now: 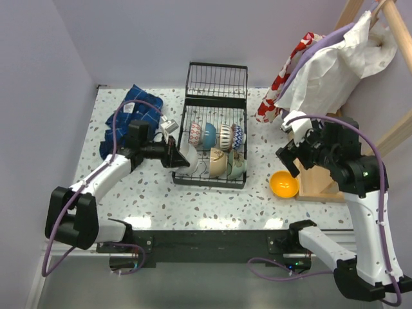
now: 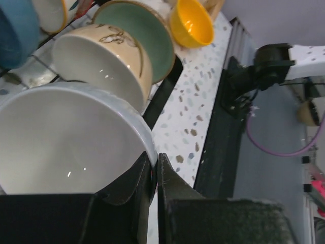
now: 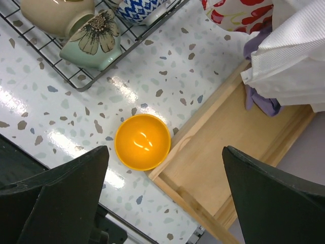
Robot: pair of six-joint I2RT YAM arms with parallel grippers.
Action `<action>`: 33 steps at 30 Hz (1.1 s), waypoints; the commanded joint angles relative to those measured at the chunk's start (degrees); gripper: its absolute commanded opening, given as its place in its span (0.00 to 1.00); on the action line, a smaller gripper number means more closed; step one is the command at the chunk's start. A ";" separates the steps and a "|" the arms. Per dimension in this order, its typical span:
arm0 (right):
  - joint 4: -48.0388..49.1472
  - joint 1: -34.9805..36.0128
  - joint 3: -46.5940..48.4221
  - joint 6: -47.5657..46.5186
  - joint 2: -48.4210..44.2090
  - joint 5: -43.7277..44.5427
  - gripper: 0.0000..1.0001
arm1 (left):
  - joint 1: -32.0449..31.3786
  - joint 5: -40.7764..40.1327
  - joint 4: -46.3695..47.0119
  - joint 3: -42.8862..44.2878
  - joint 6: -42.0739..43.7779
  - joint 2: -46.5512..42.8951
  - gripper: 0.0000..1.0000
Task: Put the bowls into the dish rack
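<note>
Rack point(image 1: 215, 80): six bowls point(image 1: 224, 136) seated.
White bowl point(image 2: 66, 142): rim pinched by narrow left gripper point(image 2: 155, 165), at the rack's near-left corner, judged not yet seated.
Orange bowl point(image 3: 142, 141): on table point(image 1: 212, 206) near rack, below wide-open, empty right gripper point(image 1: 288, 156); still to load.

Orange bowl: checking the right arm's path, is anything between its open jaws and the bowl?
Nothing visible. The orange bowl sits uncovered on the table beside the wooden tray, under the right gripper, jaws open.

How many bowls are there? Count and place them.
8. Six bowls stand in the dish rack: four behind, two in front. The left gripper holds a white bowl at the rack's near-left corner. An orange bowl sits on the table. Some may be hidden.
</note>
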 commanded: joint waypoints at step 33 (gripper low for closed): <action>-4.13 -0.30 3.09 -1.65 7.48 3.61 0.99 | -0.42 -4.98 99.76 -15.83 -79.76 33.66 0.00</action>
